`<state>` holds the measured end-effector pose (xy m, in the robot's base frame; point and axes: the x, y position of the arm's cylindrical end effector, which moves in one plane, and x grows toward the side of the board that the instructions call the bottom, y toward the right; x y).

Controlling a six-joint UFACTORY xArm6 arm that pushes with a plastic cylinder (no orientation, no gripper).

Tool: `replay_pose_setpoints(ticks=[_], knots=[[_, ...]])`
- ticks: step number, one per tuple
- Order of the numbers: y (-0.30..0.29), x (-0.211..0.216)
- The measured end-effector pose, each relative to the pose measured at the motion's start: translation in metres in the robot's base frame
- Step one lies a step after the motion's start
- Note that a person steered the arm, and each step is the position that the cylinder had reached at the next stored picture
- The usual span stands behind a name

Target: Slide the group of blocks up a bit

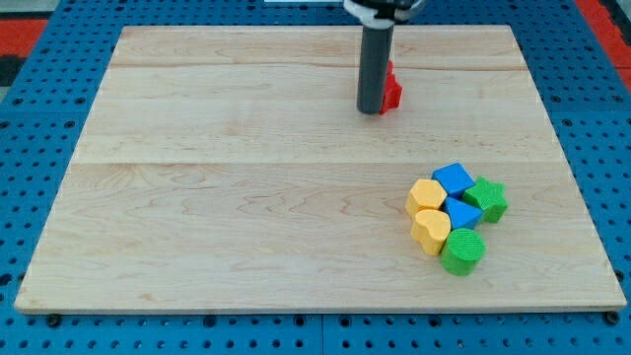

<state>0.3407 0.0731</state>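
A tight group of blocks sits at the view's lower right on the wooden board (246, 197): a blue cube (453, 178), a green star-like block (487, 198), a yellow hexagon-like block (426, 196), a small blue block (461, 213), a yellow rounded block (431, 230) and a green cylinder (462, 250). They touch one another. My tip (371, 110) is at the view's top centre, far up and left of the group. A red block (390, 89) stands right beside the rod, partly hidden behind it.
The board lies on a blue perforated table (39, 148). The rod's mount shows at the view's top edge (380, 8). Red surface shows at the top corners.
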Motion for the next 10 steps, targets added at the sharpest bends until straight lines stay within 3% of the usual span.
replay_pose_setpoints(ticks=[2,3,8,9,10], knots=[[0.018,-0.041],[0.016,-0.034],[-0.029,0.192],[-0.021,0.222],[0.025,0.227]])
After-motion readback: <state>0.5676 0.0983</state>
